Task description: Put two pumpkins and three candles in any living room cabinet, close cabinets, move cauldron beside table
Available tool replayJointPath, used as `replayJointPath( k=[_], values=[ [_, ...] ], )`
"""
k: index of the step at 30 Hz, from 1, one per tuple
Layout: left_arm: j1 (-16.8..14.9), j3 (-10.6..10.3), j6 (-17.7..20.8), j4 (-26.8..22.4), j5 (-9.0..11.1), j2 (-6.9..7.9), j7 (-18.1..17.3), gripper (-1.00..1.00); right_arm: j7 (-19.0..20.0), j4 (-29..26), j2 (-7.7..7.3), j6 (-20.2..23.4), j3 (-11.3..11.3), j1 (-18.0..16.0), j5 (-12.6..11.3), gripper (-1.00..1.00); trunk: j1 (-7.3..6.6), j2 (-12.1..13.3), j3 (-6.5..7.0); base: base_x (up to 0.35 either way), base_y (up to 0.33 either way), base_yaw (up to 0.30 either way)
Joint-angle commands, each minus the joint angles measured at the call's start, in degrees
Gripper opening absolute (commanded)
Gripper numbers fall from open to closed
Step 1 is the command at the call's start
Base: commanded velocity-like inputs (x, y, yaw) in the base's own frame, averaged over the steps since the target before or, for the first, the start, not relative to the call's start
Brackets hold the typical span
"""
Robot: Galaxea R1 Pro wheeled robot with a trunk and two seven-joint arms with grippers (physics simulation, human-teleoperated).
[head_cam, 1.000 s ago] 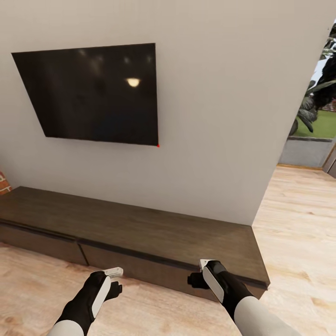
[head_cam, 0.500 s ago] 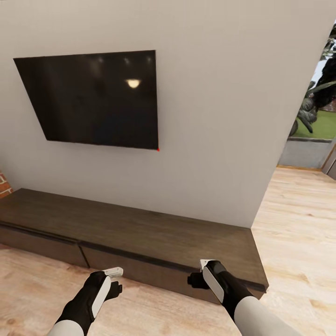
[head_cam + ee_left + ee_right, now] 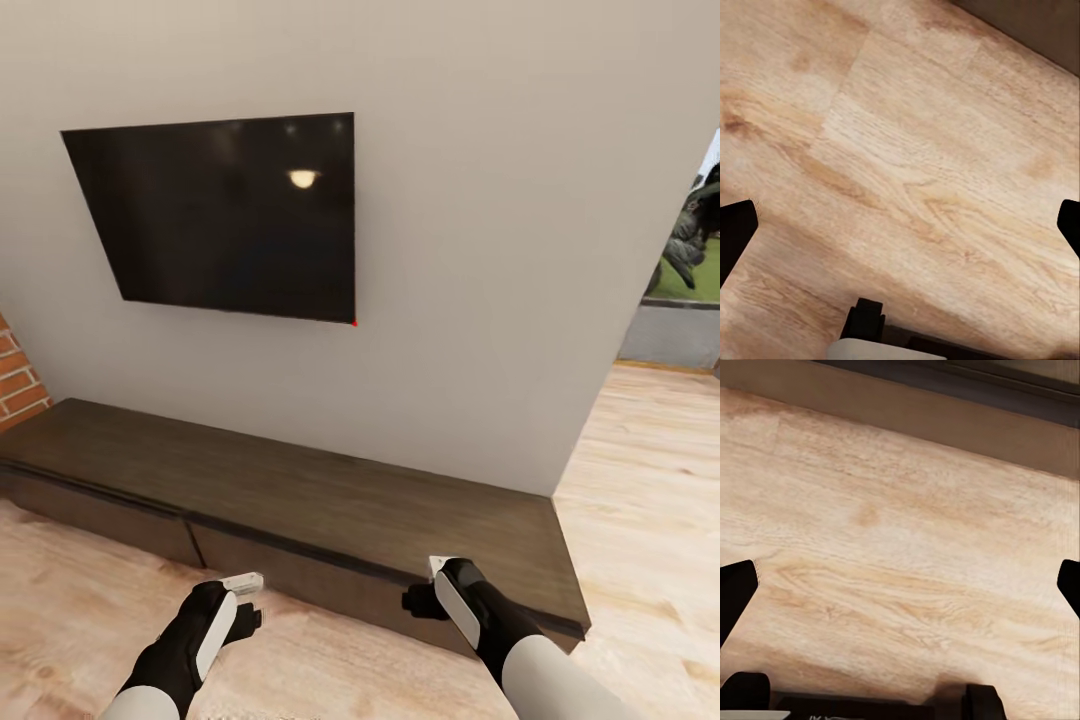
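The long, low dark-brown cabinet (image 3: 300, 495) runs along the foot of a pale wall, and both wide drawer fronts sit flush and shut. My left gripper (image 3: 247, 603) hangs open over the wood floor just in front of it, holding nothing. My right gripper (image 3: 424, 592) is also open and empty, close to the front of the right-hand drawer. In the left wrist view the cabinet (image 3: 1039, 22) shows as a dark corner beyond the floor. In the right wrist view the cabinet (image 3: 945, 409) base forms a brown band. The pumpkins, candles, cauldron and table are out of view.
A black television (image 3: 225, 215) hangs on the wall above the cabinet. A red brick wall (image 3: 18, 375) stands at the left end. Light wood floor (image 3: 650, 480) extends to the right towards a low grey ledge (image 3: 670, 335) with plants behind it.
The whole picture has shifted to the right, so the camera has turned left: more brick wall shows, less of the plants. Both arms hold the same pose.
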Motion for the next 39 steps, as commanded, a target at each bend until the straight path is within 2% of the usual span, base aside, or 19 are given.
replayJointPath(
  k=[1,39],
  values=[
    [-0.01,0.04,0.03,0.01,-0.01,0.0,0.0,1.0,0.01,0.0,0.0,0.01,0.0,0.0,0.0,1.0,0.0,0.0,0.0,0.0,0.0,0.277],
    [-0.03,0.02,0.03,0.02,-0.02,0.0,-0.17,1.0,0.0,0.01,0.1,-0.07,0.04,0.0,0.09,1.0,0.0,0.0,0.0,0.0,0.0,0.285]
  ],
)
